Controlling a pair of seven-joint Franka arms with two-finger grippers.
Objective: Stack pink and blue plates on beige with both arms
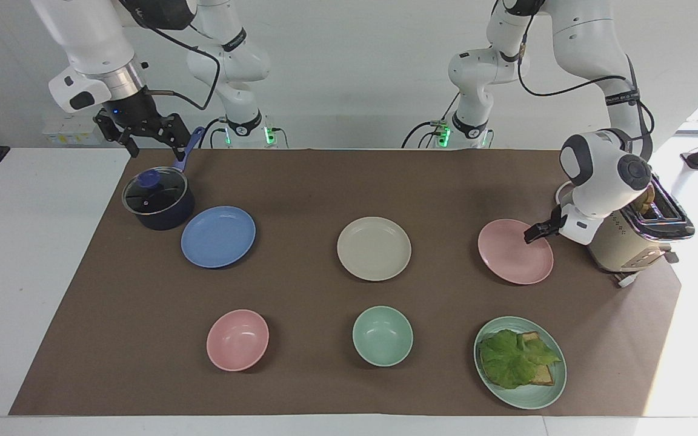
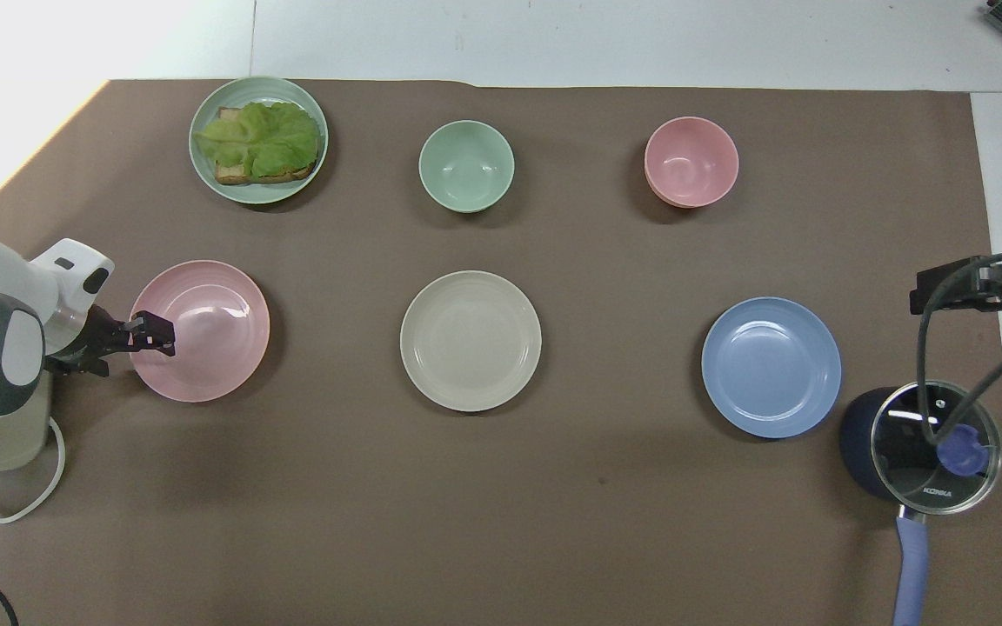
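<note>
The pink plate [image 1: 509, 254] [image 2: 205, 339] lies flat on the brown mat toward the left arm's end, beside the toaster. My left gripper [image 1: 534, 233] [image 2: 153, 335] is down low and open, its tips at that plate's rim on the toaster's side. In the middle of the mat rests the beige plate [image 1: 374, 248] [image 2: 470, 341], with nothing on it. The blue plate [image 1: 218, 236] [image 2: 771, 367] lies toward the right arm's end, next to the pot. Up in the air near the pot my right gripper [image 1: 146, 136] [image 2: 962, 291] waits, open.
A cream toaster [image 1: 628, 242] with bread in it stands close to the left arm. A dark lidded pot [image 1: 158, 200] sits by the blue plate. Farther from the robots are a pink bowl [image 1: 237, 340], a mint bowl [image 1: 382, 335] and a mint plate [image 1: 531, 402] with lettuce on toast.
</note>
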